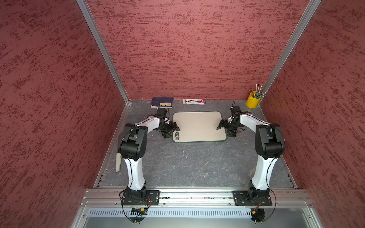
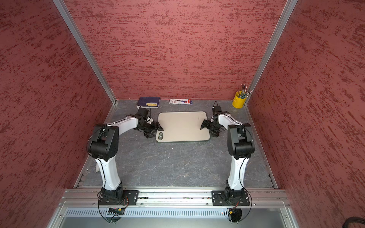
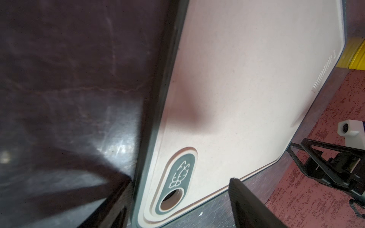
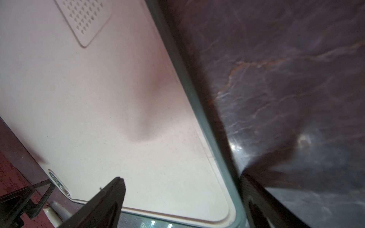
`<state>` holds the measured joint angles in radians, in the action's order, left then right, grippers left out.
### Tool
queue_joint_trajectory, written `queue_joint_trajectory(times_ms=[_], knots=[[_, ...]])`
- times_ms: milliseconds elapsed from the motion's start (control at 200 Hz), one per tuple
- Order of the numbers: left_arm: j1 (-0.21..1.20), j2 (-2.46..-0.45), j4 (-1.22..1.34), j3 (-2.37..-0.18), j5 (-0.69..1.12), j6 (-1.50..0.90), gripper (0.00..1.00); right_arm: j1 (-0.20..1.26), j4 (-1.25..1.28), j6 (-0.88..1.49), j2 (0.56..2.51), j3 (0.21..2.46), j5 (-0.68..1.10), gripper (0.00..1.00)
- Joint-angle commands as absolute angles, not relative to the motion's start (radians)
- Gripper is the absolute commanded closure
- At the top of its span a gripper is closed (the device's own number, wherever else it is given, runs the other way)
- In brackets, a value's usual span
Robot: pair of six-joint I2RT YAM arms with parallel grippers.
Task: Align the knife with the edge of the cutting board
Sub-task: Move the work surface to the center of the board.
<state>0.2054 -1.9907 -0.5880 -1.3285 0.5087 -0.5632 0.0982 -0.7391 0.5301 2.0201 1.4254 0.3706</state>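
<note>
Left wrist view shows the left gripper open astride a corner of the cutting board, right gripper likewise opposite; keep it steady, then fetch the knife, apparently lying beside the left arm.

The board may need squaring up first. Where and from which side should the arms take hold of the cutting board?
Probably its two short edges, each arm coming in from its own side. The cutting board lies flat on the table, too wide for one gripper to span, so only the thin rim offers purchase. The left gripper and right gripper stand open astride those edges.
</note>
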Motion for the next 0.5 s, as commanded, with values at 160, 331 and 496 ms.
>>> queue_joint_trajectory(times_ms=[160, 331, 496], knots=[[0.211, -2.029, -0.558, -1.282, 0.556, -0.529, 0.20, 0.214, -0.698, 0.540, 2.068, 1.375, 0.523, 0.05], [0.188, -2.013, -0.564, -1.263, 0.558, -0.515, 0.20, 0.243, -0.695, 0.543, 2.072, 1.372, 0.526, 0.05], [0.179, -2.012, -0.572, -1.260, 0.556, -0.501, 0.20, 0.251, -0.695, 0.546, 2.081, 1.374, 0.524, 0.05]])
